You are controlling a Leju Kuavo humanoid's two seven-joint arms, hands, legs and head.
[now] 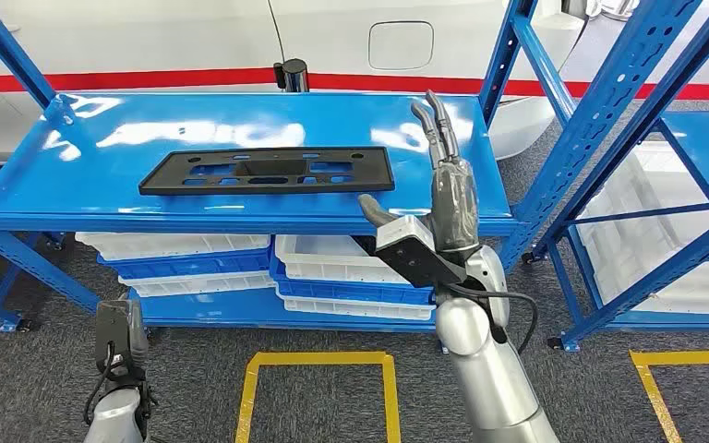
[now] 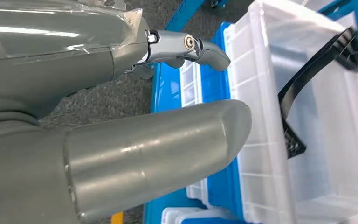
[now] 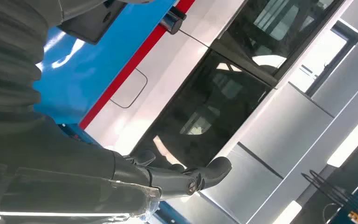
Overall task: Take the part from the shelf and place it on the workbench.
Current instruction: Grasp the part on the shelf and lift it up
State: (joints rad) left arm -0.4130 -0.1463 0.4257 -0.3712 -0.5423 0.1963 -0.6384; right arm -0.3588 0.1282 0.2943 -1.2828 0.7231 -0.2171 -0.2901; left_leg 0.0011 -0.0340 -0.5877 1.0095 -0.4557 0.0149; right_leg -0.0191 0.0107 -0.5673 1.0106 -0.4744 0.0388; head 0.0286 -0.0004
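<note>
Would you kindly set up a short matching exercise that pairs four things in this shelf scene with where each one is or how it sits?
Things:
1. black part
2. right hand
3. left hand
4. white bins

Places or states:
A. hanging low over the grey floor
B. lying flat on the blue shelf top
C. stacked on the lower shelf level
D. raised above the shelf's right end, fingers extended, holding nothing

Pairs: 1-B, 2-D, 3-A, 4-C
</note>
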